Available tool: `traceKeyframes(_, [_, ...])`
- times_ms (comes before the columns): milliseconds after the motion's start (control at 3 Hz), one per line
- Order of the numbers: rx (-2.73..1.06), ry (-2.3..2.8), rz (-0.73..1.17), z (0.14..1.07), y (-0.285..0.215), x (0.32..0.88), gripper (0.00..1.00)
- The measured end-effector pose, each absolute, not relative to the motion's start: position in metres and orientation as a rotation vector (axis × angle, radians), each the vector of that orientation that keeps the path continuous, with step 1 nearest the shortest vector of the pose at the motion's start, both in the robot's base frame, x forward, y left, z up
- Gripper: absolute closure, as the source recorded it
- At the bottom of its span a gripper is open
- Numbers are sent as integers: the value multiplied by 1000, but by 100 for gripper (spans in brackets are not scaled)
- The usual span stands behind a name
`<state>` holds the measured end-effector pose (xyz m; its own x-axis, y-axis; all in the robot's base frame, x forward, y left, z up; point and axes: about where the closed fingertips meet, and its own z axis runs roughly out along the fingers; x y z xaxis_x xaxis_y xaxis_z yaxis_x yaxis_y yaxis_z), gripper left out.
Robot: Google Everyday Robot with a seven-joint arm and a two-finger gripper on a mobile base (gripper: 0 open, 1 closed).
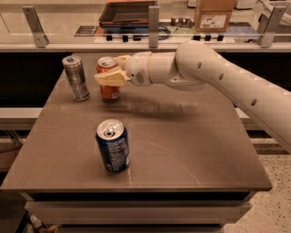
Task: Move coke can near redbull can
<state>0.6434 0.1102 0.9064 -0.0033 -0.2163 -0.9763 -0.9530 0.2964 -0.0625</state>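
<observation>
The coke can (109,92), red-orange with a silver top, stands upright at the back left of the brown table (195,141). My gripper (108,68) is shut on the coke can, with one cream finger (110,78) across its front and the other behind its top. The can's base is at the table surface. The redbull can (76,78), slim and silver-grey, stands upright just left of the coke can with a small gap between them. My white arm (213,73) reaches in from the right.
A wider dark blue can (112,145) stands upright at the front middle-left of the table. Behind the table runs a rail with metal posts (153,26). A counter beyond it holds a dark tray (127,11) and a cardboard box (213,16).
</observation>
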Motion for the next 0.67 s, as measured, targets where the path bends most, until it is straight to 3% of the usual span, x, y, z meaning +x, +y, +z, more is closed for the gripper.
traceKeyframes(667, [-1157, 1494, 874, 893, 135, 635, 100])
